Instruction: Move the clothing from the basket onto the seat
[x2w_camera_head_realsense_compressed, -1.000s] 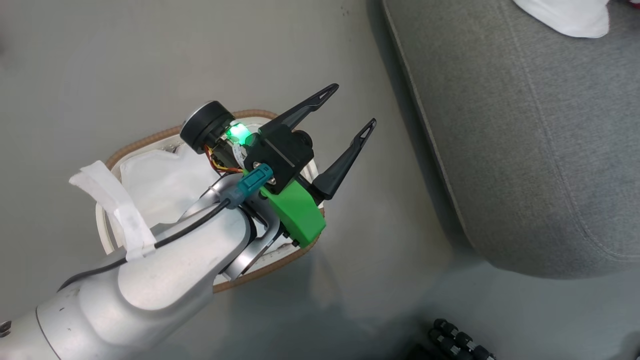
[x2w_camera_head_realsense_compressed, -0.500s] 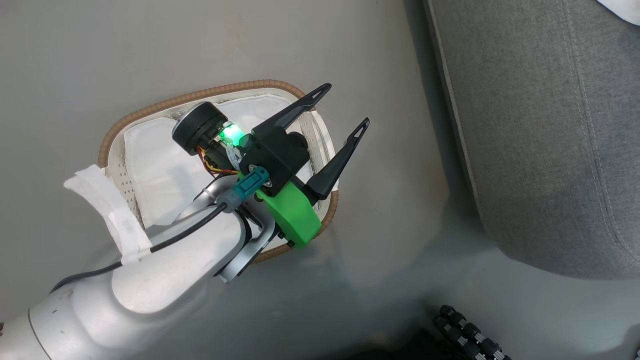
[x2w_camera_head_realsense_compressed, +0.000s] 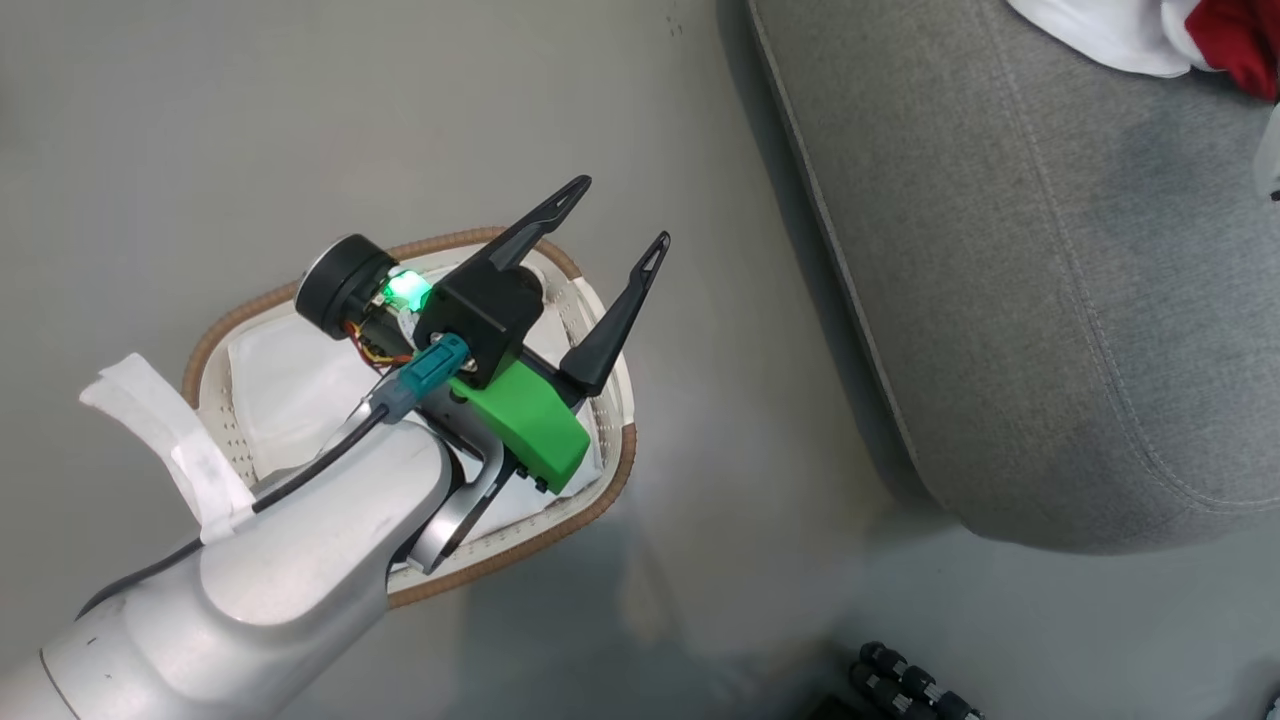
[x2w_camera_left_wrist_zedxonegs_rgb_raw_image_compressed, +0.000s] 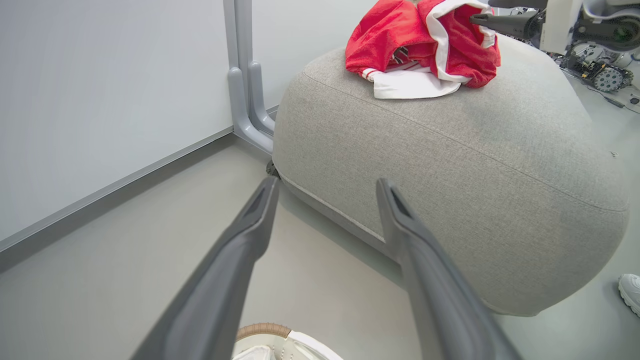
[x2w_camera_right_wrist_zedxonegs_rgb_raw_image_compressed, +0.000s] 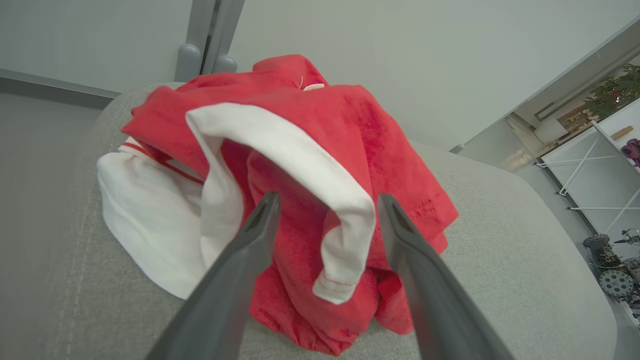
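Step in hand, as judged: the tail end of the transfer, with the load set down and no fresh pick begun. The clothing (x2w_camera_right_wrist_zedxonegs_rgb_raw_image_compressed: 320, 130) lies heaped on top of the seat (x2w_camera_left_wrist_zedxonegs_rgb_raw_image_compressed: 450, 165), red folds over a white panel, near the far rounded edge. The right pincer (x2w_camera_right_wrist_zedxonegs_rgb_raw_image_compressed: 327, 197) hangs over the heap with its jaws spread, straddling a white-edged fold and clamping nothing; whether the fingers touch the fabric, cannot tell. The left pincer (x2w_camera_head_realsense_compressed: 617, 215) is also spread and empty, poised above the basket (x2w_camera_head_realsense_compressed: 628, 455) and pointing toward the seat. The basket stands on the floor (x2w_camera_head_realsense_compressed: 300, 120), beside the seat but apart from it. Contents: only the white liner (x2w_camera_head_realsense_compressed: 290, 390) shows, crumpled against the perforated wall; no red is visible, though the left forearm covers part of the interior. Next move calls for lifting the right pincer straight clear so the loose fold does not snag and drag off the cushion, then shifting the left arm aside to confirm that the covered part of the basket holds no garment.
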